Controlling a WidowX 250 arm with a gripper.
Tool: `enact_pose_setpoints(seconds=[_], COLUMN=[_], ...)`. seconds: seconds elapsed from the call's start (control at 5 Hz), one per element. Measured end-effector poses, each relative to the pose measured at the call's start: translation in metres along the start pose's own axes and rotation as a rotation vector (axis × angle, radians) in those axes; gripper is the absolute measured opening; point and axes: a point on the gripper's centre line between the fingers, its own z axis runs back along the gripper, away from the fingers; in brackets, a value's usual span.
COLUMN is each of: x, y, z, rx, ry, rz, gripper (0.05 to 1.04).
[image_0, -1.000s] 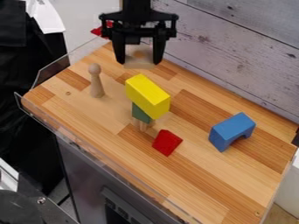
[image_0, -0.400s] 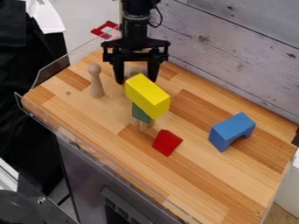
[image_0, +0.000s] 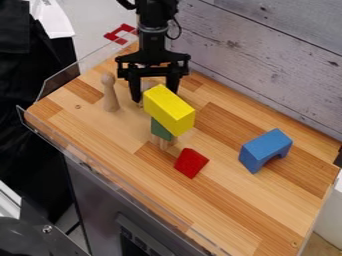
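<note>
At the upper left of the table, behind the yellow block, hangs my gripper (image_0: 154, 94), low over the wood. It is shut on a pale wooden block (image_0: 150, 84), partly hidden between the fingers and behind the yellow block. The yellow block (image_0: 168, 110) lies tilted on top of a green block (image_0: 160, 129), below which a small wooden piece (image_0: 162, 143) partly shows. Left of the gripper a wooden peg figure (image_0: 110, 94) stands upright.
A red block (image_0: 191, 163) lies in front of the stack, and a blue arch block (image_0: 266, 150) stands at the right. Clear low walls edge the wooden table (image_0: 227, 215). A whitewashed plank wall (image_0: 267, 60) rises behind; a red piece (image_0: 120, 34) is beyond the far corner.
My gripper has come down and slightly left with the wooden block, ending close behind the yellow block. The other blocks and the peg figure have kept their places.
</note>
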Motion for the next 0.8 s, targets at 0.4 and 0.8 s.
enact_pose_setpoints(seconds=[0.4,0.8], x=[0.0,-0.001], y=[-0.005,-0.002], z=[0.007,0.076], rx=[0.02,-0.003], ry=[0.008,-0.117], rz=[-0.049,-0.069], gripper=[1.01,0.998])
